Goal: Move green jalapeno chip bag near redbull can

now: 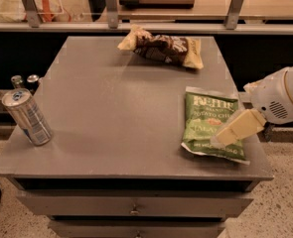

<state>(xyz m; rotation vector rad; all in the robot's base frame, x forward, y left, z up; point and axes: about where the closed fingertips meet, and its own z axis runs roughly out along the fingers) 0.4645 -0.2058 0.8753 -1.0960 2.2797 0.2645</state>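
The green jalapeno chip bag lies flat near the right front corner of the grey table. The redbull can stands at the table's left front edge, far from the bag. My gripper reaches in from the right, its cream tip over the bag's lower right part, covering some of the lettering. I cannot tell whether it touches the bag. The white rounded wrist sits beyond the table's right edge.
A brown and tan chip bag lies at the back middle of the table. Small dark cans stand off the table to the left. A rail with metal posts runs behind. Drawers sit under the tabletop.
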